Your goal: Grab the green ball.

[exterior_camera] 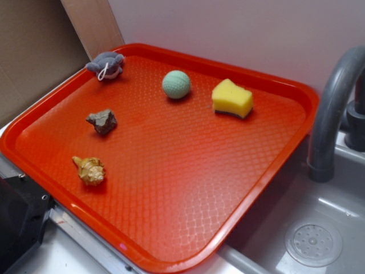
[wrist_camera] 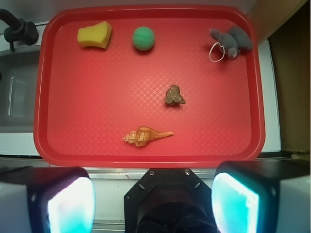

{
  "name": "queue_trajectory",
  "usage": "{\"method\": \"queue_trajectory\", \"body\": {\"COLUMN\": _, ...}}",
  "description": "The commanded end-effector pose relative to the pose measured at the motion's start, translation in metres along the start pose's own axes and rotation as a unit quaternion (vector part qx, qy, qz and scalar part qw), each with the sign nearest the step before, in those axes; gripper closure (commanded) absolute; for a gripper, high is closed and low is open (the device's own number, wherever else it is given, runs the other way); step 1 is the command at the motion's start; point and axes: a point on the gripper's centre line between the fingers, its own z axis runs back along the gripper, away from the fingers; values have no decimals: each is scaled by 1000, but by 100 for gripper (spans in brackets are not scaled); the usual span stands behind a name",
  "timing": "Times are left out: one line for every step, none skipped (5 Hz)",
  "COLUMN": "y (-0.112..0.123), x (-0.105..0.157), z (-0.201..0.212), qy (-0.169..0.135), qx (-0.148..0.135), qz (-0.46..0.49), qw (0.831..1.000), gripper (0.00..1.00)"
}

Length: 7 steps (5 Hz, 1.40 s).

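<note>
A red plastic tray (exterior_camera: 171,188) with a waffle-textured surface sits on a counter (wrist_camera: 14,143) beside a grey sink (exterior_camera: 311,228) with a curved grey faucet (exterior_camera: 331,108). Five small things lie on the tray, all well apart from one another.

The green ball (exterior_camera: 176,84) — a pale mint sphere with a dimpled surface — rests near the tray's far edge, about midway along it in the exterior view. A yellow sponge (exterior_camera: 232,99) with a dark underside lies near it along that edge, toward the sink-side corner. A grey plush toy (exterior_camera: 106,64) with a white loop sits in the other far corner, touching the rim. A rough brown rock (exterior_camera: 102,121) lies nearer the tray's middle, and a tan spiral seashell (exterior_camera: 89,170) lies close to the near edge.

In the wrist view the gripper (wrist_camera: 153,194) hangs off the tray's near edge, its two fingers (wrist_camera: 70,201) spread wide — nothing is between them, and they touch nothing.
</note>
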Motion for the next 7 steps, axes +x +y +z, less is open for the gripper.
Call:
{"method": "queue_trajectory", "body": {"y": 0, "x": 0, "z": 0, "qy": 0, "qx": 0, "qz": 0, "qw": 1000, "gripper": 0}}
{"method": "queue_trajectory", "body": {"y": -19, "x": 43, "z": -56, "qy": -43, "qx": 85, "qz": -52, "qw": 994, "gripper": 0}}
{"method": "queue_trajectory", "body": {"y": -28, "x": 88, "z": -101, "qy": -63, "qx": 72, "qz": -85, "qw": 992, "gripper": 0}}
{"method": "queue_trajectory", "body": {"y": -41, "x": 132, "z": -147, "qy": -115, "qx": 27, "qz": -163, "qw": 980, "gripper": 0}}
{"method": "queue_trajectory", "body": {"y": -45, "x": 175, "z": -191, "qy": -136, "qx": -8, "qz": -242, "qw": 961, "gripper": 0}}
{"method": "queue_trajectory", "body": {"y": -44, "x": 184, "z": -221, "qy": -139, "qx": 42, "qz": -269, "qw": 952, "gripper": 0}}
{"method": "queue_trajectory", "body": {"y": -23, "x": 186, "z": -235, "qy": -106, "qx": 58, "qz": -251, "qw": 960, "gripper": 0}}
